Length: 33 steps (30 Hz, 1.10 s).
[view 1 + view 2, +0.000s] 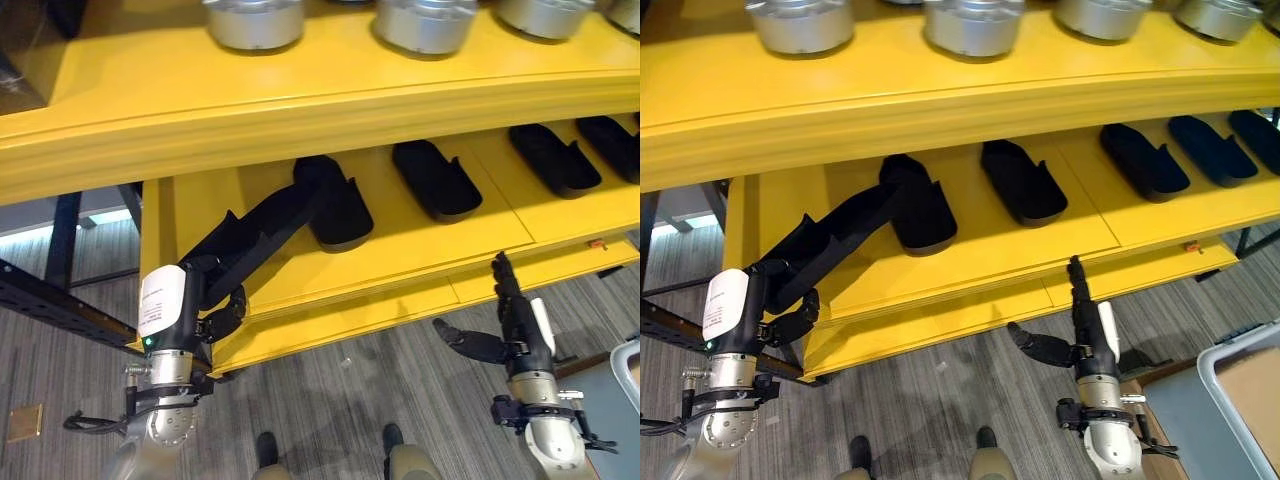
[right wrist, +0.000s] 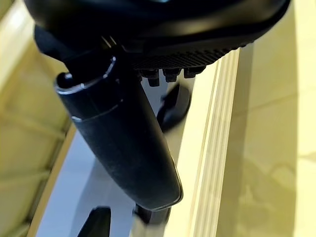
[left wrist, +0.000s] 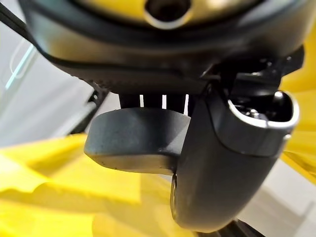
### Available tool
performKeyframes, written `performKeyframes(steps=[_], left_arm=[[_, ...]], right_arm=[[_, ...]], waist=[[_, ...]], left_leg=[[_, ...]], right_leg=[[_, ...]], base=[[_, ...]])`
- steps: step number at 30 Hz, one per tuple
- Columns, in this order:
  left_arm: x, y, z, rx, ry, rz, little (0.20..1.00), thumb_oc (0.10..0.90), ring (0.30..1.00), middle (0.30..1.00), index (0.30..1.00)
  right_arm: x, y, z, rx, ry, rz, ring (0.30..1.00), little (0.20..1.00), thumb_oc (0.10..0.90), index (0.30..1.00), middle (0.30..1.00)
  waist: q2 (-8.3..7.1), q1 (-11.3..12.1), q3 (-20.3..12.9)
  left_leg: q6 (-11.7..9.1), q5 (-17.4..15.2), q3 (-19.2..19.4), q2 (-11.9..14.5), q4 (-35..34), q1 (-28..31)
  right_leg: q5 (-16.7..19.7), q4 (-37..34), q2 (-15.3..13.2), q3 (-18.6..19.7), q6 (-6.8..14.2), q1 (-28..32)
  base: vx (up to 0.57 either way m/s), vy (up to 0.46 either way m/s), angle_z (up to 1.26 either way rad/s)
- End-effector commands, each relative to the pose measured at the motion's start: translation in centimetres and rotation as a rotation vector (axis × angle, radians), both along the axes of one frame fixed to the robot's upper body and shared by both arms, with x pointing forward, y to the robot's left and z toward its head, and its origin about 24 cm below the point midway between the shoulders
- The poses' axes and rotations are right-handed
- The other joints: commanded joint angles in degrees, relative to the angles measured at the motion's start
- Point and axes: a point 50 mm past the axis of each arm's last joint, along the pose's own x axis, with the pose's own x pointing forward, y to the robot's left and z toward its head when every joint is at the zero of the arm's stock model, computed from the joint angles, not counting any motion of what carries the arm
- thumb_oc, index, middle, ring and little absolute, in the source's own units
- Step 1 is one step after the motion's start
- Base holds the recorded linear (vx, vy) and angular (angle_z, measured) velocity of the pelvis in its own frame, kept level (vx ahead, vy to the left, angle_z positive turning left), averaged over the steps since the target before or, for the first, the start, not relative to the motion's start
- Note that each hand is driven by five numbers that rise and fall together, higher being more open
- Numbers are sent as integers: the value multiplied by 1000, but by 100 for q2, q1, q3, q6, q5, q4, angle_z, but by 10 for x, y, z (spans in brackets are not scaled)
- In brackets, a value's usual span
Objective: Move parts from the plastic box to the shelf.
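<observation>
nearest the camera, the right hand [image 1: 515, 325] hangs in front of the shelf's [image 1: 400, 245] front edge, fingers [image 1: 503, 275] straight and pointing up toward that edge, thumb stuck out to the side, holding nothing. a corner of the plastic box [image 1: 1240, 385] shows low on the robot's right, just beside that arm.

the left hand [image 1: 225, 270] is the one that matters. it has its fingers and thumb curled round the near end of a long black part [image 1: 270, 225], and the left wrist view shows that dark end [image 3: 136, 138] clamped just past the thumb. the part's long axis runs away from the hand, up and to the right, over the shelf's yellow board, so its far end reaches toward the first black part [image 1: 335, 200] already lying there. the two look to be touching or overlapping at that end; i cannot tell which.

so the coming move, as i judge it, turns on that far end: the held part needs to settle on the bare board to the left of the first part, parallel with it, not across it. the left hand is nearer and already in place.

further back more black parts [image 1: 435, 180] lie in a row to the right, and on the level above stand silver pots [image 1: 255, 22].
</observation>
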Motion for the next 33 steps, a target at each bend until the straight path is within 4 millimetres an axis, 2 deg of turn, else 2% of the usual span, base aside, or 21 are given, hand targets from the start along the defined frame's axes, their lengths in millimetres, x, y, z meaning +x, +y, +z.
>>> performKeyframes(steps=[1,4,9,15,17,20,25,29,31,33], left_arm=[[7,-12,78,-28,-458,-76,300,400,300,300,300],[6,-11,80,-17,-476,-59,300,400,300,300,300],[6,-6,78,-12,-487,-6,300,400,300,300,300],[12,-8,79,-36,-509,10,300,400,300,300,300],[28,-12,75,-52,-502,37,300,400,300,300,300],[39,-13,67,-81,-475,61,300,400,300,300,300],[54,-13,66,-127,-477,106,300,400,300,300,300],[75,-14,77,-160,-504,142,300,400,300,300,300],[93,-16,84,-181,-497,157,300,400,300,300,300],[94,-16,85,-182,-499,156,300,400,300,300,300]], right_arm=[[12,-10,54,-93,-286,9,1000,1000,900,1000,1000],[11,-12,53,-102,-280,5,1000,1000,900,1000,1000],[12,-12,50,-101,-266,1,1000,1000,900,1000,1000],[14,-7,47,-69,-251,26,1000,1000,900,1000,1000],[18,0,45,-39,-242,57,1000,1000,900,1000,1000],[21,2,44,-47,-239,64,1000,1000,900,1000,1000],[24,5,44,-49,-243,63,1000,1000,900,1000,1000],[27,7,43,-52,-230,71,1000,1000,900,1000,1000],[28,9,40,-50,-212,88,1000,1000,900,1000,1000],[28,8,41,-50,-214,86,1000,1000,900,1000,1000]], waist=[[103,-85,-314],[54,-84,-351],[-33,-52,-342],[-144,-32,-327],[-244,-54,-291],[-266,-71,-239],[-240,-166,-219],[-190,-278,-226],[-130,-376,-244],[-126,-371,-249]], left_leg=[[102,-491,16,294,757,-4],[148,-788,69,193,1192,-121],[188,-1084,52,147,1707,-320],[196,-1213,-1,163,1983,-441],[196,-1294,-30,249,2200,-535],[181,-1345,-89,311,2436,-676],[169,-1457,-132,375,2777,-934],[165,-1501,-152,426,3001,-1114],[156,-1507,-176,447,3110,-1238],[155,-1510,-183,449,3124,-1266]], right_leg=[[-282,329,275,123,-116,174],[-247,240,123,169,-48,265],[-316,326,29,150,-20,278],[-386,503,46,123,-12,232],[-491,811,97,147,-33,75],[-618,1164,166,200,-83,-130],[-787,1628,231,249,-140,-470],[-944,2019,284,307,-192,-759],[-1014,2239,301,332,-226,-938],[-1020,2257,303,330,-227,-965]], base=[[56,166,9],[65,167,-1],[28,88,-2],[0,5,1],[-50,-19,6],[-68,-21,7],[-56,-8,-4],[-69,-7,-3],[-62,-11,-1],[-34,-14,0]])
